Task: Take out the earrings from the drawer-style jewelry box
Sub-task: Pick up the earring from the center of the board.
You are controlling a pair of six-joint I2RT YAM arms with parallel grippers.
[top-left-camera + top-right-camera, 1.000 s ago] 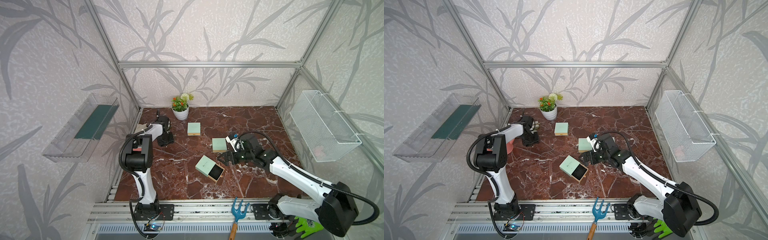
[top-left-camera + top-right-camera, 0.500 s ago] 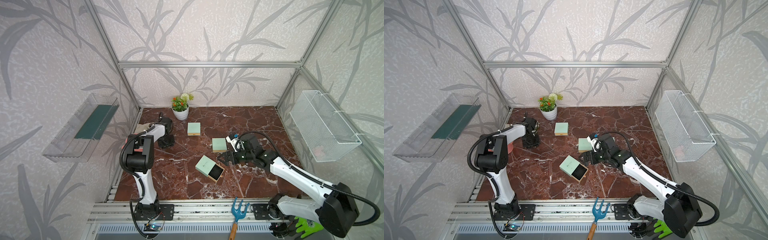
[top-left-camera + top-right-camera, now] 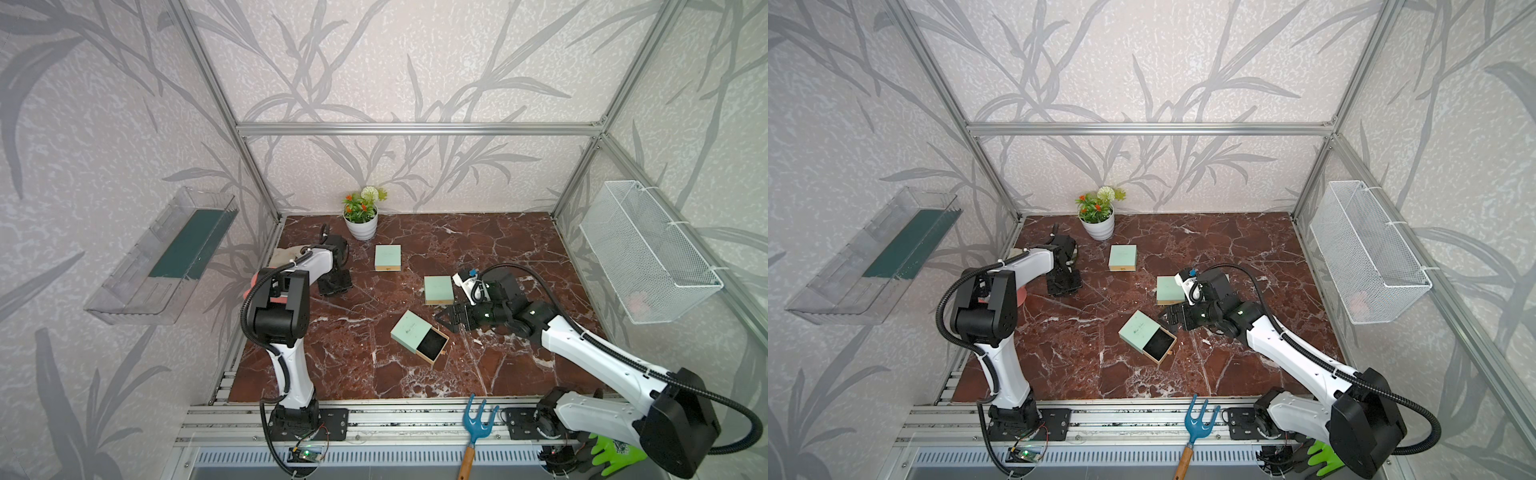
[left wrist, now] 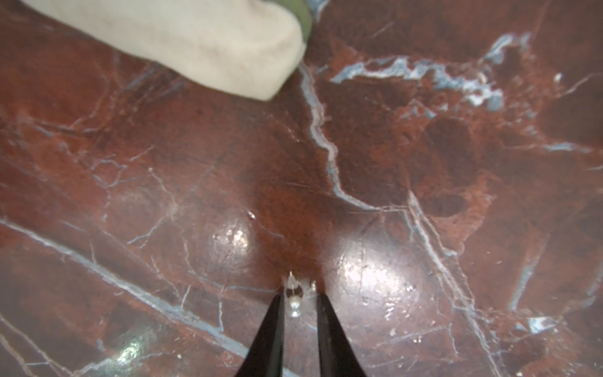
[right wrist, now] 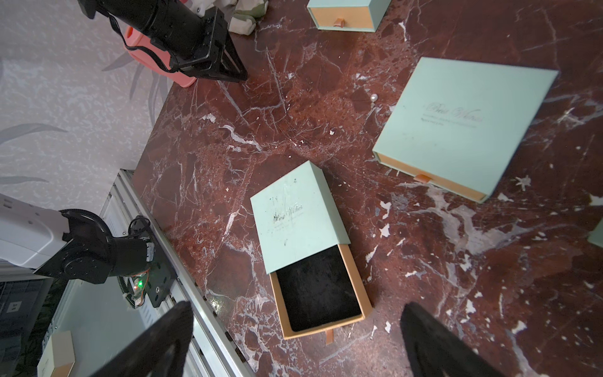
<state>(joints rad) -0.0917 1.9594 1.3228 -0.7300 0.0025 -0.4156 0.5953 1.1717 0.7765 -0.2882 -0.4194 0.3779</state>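
The drawer-style jewelry box (image 3: 409,328) (image 3: 1138,328) (image 5: 298,215) lies mid-table, a mint-green sleeve with its tan drawer (image 5: 319,287) pulled out. The black lining shows no pieces on it. One of the earrings (image 4: 294,303), a small pearl stud, lies on the marble between the black fingers of my left gripper (image 4: 300,295) (image 3: 334,286) (image 3: 1064,286). The jaws stand narrowly apart, the pearl against one finger (image 4: 274,313). Another pearl (image 5: 374,97) rests on the table beside a shut box. My right gripper (image 5: 297,313) (image 3: 451,318) (image 3: 1173,318) hovers wide open over the drawer's end.
Two shut mint boxes (image 3: 387,257) (image 3: 438,290) lie behind the open one. A flower pot (image 3: 360,220) stands at the back. A pale cloth (image 4: 182,39) and a pink item (image 5: 153,65) sit by the left arm. A blue hand rake (image 3: 476,419) lies on the front rail.
The left gripper's jaws have narrowed around the earring, and its wrist has shifted slightly. The right arm and the boxes have not moved.
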